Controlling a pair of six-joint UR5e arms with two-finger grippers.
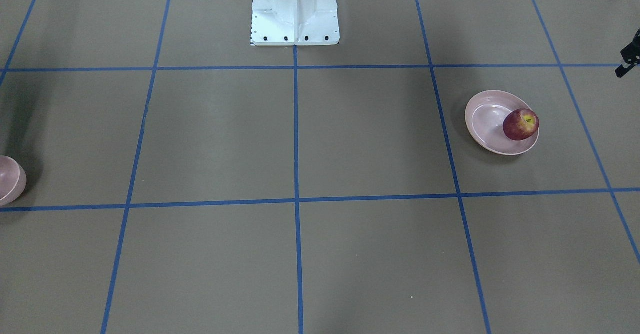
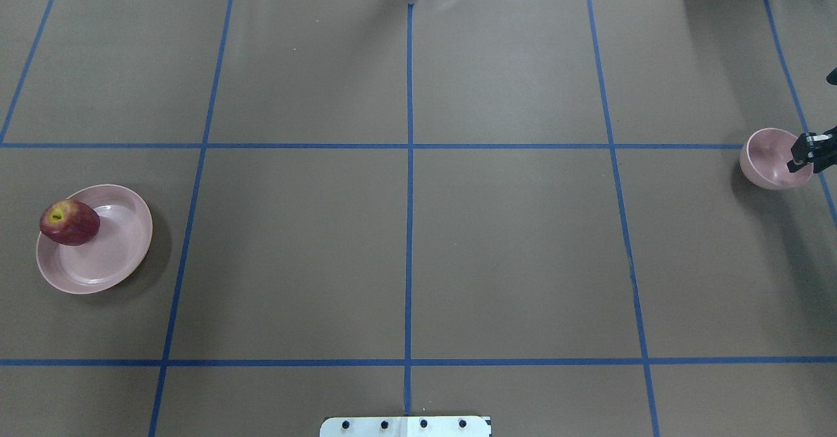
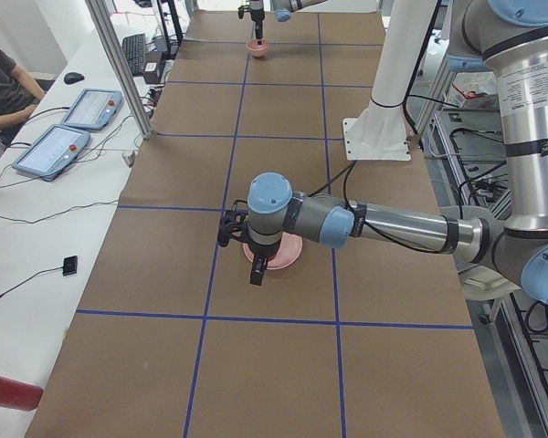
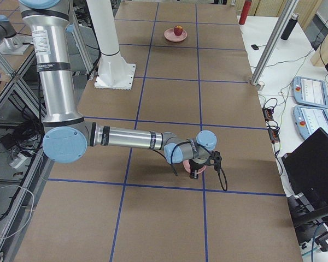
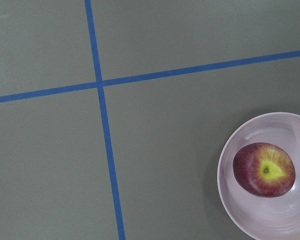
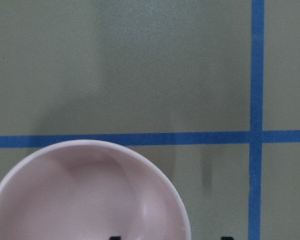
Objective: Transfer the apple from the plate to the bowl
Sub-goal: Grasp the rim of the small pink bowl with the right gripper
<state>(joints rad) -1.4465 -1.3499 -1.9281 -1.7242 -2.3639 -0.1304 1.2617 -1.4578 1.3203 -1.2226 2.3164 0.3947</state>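
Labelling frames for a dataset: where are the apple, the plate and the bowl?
apple [image 2: 69,222], overhead exterior view, its red side
plate [image 2: 121,244], overhead exterior view, bare glossy inside
bowl [image 2: 762,156], overhead exterior view, inner wall

I am holding my left arm [image 3: 393,228] stretched out nearly level, wrist bent, with the left gripper [image 3: 254,274] pointing down; whether its jaws are parted is not discernible. I am holding my right arm [image 4: 131,138] extended likewise, the right gripper [image 4: 195,173] pointing down, fingertips [image 6: 114,238] spread apart.
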